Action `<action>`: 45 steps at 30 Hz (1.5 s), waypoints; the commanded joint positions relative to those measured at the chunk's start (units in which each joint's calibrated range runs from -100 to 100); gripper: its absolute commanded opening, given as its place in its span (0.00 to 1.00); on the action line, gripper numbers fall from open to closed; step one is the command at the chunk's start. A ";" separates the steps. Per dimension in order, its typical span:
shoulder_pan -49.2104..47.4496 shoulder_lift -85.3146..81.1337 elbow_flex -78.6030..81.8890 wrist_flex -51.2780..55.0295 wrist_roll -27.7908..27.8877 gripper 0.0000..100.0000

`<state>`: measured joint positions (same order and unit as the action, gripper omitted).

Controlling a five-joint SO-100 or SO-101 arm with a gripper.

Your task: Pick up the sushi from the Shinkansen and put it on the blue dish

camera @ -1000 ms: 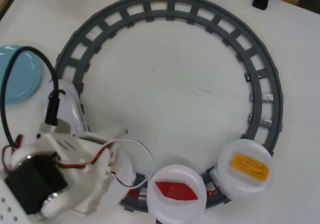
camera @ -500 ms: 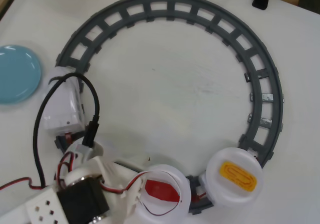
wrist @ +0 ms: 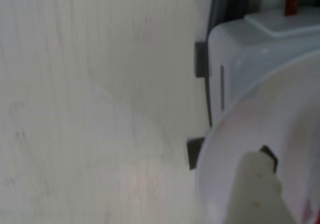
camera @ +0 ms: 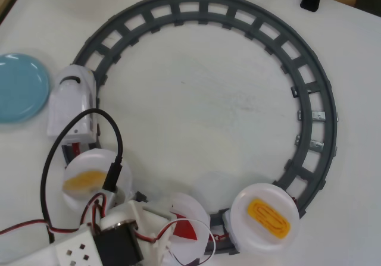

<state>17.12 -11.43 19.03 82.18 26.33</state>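
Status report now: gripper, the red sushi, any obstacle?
Gripper over middle plate, jaw state unclear. Sushi partly hidden beneath. Blue dish empty. Arm's cables drape over train.

We see bright, even light overhead | soft shadows, no harsh glare | our wrist view is blurred, washed out

A: What is seen on the grey track [camera: 309,99]?
B: The Shinkansen [camera: 72,104] is seen at left, trailed by white plates; a yellow-orange piece [camera: 86,180] and a ridged orange oval [camera: 272,216] are carried.

A: And the sushi [camera: 186,231]?
B: Partly covered by the arm [camera: 113,245] at the bottom. The blue dish [camera: 18,87] is placed far left on the table [camera: 202,105].
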 commanded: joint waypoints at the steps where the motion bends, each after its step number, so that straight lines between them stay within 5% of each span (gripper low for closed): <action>1: -0.57 -0.31 3.24 -5.79 -0.08 0.31; 7: -1.45 -0.31 6.49 -10.72 -0.08 0.30; 15: -6.74 -0.31 5.86 -10.63 -0.81 0.02; 30: -15.89 -1.55 -9.83 -8.94 -8.60 0.03; 37: -29.01 -12.00 -21.46 -0.70 -10.85 0.03; 45: -47.23 -31.33 -11.73 4.40 -14.04 0.03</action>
<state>-24.81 -34.80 4.12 86.47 13.61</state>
